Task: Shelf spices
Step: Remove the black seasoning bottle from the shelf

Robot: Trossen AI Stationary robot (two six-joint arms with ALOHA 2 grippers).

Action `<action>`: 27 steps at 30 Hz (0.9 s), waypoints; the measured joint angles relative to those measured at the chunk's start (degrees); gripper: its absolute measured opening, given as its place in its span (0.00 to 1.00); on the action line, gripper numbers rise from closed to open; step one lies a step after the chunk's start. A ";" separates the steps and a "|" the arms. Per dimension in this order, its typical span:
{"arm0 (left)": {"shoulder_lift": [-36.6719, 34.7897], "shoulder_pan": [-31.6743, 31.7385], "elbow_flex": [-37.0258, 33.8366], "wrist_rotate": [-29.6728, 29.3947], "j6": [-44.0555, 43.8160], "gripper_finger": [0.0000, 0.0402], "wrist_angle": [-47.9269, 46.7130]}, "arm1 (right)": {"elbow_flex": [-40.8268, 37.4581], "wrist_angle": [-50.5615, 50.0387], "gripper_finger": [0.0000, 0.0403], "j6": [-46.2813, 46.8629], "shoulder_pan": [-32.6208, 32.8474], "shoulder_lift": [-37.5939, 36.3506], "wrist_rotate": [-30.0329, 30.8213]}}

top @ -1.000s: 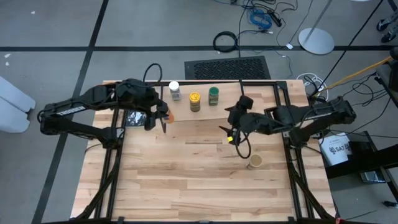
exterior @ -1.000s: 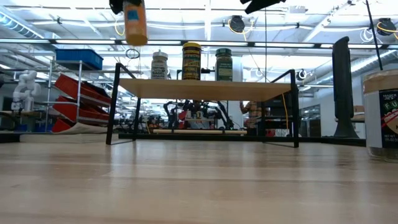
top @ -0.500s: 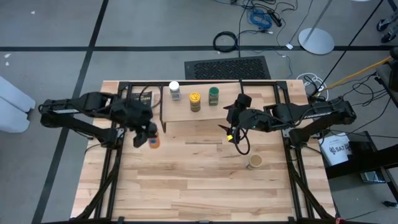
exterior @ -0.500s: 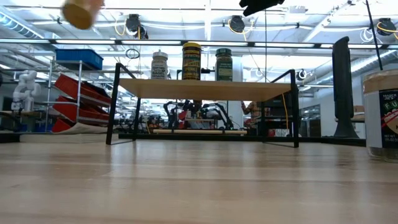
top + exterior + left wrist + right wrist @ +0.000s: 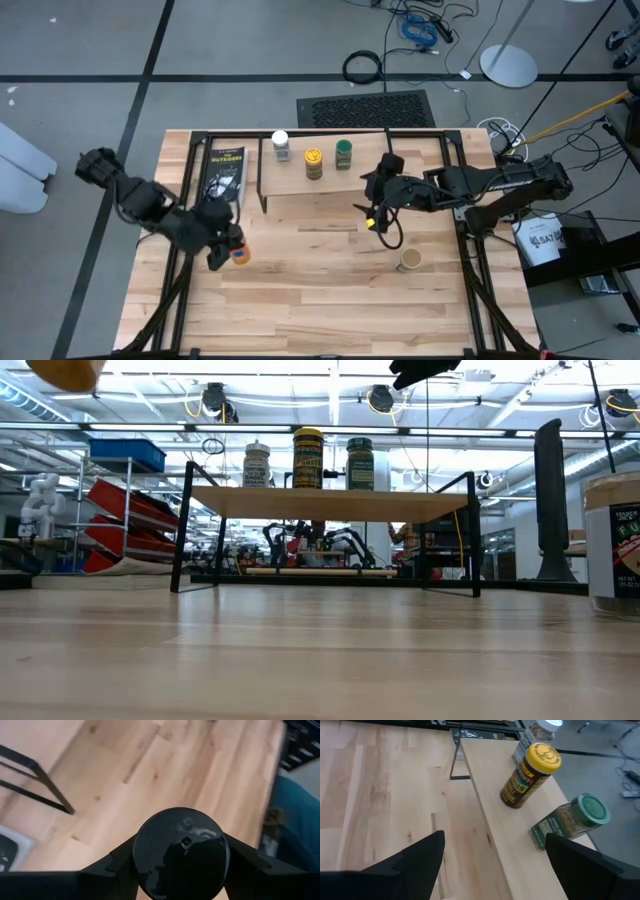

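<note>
Left tool (image 5: 228, 252) grips the orange jar (image 5: 240, 255) at lower left; it is moving away from the shelf (image 5: 330, 180). Right tool (image 5: 372, 215) gapes wide.

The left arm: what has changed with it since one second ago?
The left hand, shut on the orange jar, drew back from the shelf's left end toward the table's near left side. The right hand, open, the three jars on the shelf and the tan-lid jar stayed put.
</note>
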 joint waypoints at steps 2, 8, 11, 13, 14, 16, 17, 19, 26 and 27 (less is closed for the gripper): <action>0.83 -2.79 -1.95 -4.35 -3.41 0.54 0.00 | 0.00 0.01 0.83 0.47 0.00 0.01 -0.10; 5.28 -7.97 -8.71 -11.22 -13.37 0.54 -0.02 | 0.01 0.05 0.83 0.81 0.00 0.01 -0.08; 8.15 -9.52 -10.90 -12.94 -17.29 0.54 0.58 | 0.00 0.36 0.83 0.84 0.00 0.01 -0.08; 10.40 -10.46 -11.56 -13.21 -18.79 0.54 0.51 | 0.00 0.38 0.83 0.90 0.00 -0.02 -0.08; 11.52 -10.88 -11.67 -13.38 -19.39 0.54 0.44 | 0.02 0.40 0.83 1.07 0.00 -0.02 -0.06; 13.56 -11.53 -11.96 -14.30 -19.84 0.54 0.63 | 0.02 0.55 0.83 1.12 0.00 -0.02 -0.05; 14.44 -11.72 -12.17 -15.07 -20.17 0.54 0.70 | 0.02 0.74 0.83 1.12 0.00 -0.02 -0.05; 16.18 -11.94 -12.79 -16.55 -21.47 0.54 0.69 | 0.02 0.88 0.83 1.12 0.00 0.00 -0.05; 21.38 -11.89 -15.26 -17.60 -25.85 0.54 0.93 | 0.02 1.08 0.83 1.24 0.02 -0.02 -0.03; 21.98 -11.89 -15.26 -17.58 -25.85 0.54 1.04 | 0.02 1.08 0.83 1.12 0.02 -0.01 -0.03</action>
